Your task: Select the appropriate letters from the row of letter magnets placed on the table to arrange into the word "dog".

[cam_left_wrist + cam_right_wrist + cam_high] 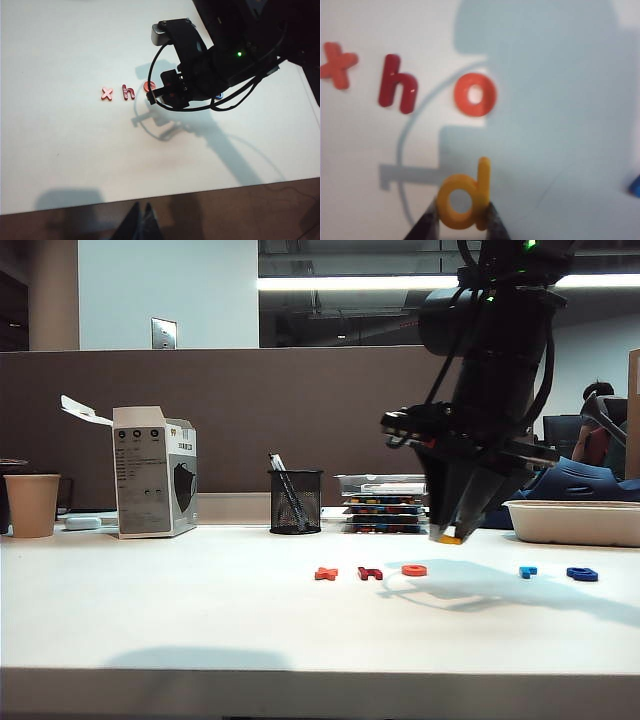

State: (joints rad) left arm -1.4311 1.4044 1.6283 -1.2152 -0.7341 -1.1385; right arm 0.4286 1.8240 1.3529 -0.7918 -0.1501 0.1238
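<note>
With the right gripper point(462, 220) pinching the d point(462, 197) aloft, o point(414, 570) and g point(582, 574) remain; left gripper's point(142, 220) fingers look closed.

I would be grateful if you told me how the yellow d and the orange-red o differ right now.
The yellow d is pinched between the fingers of the right gripper and lifted off the table; the orange-red o lies flat on it in the row, beside the dark red h. The d has a stem on its loop; the o is a plain ring. Both are small flat letters. The left gripper holds nothing.
</note>
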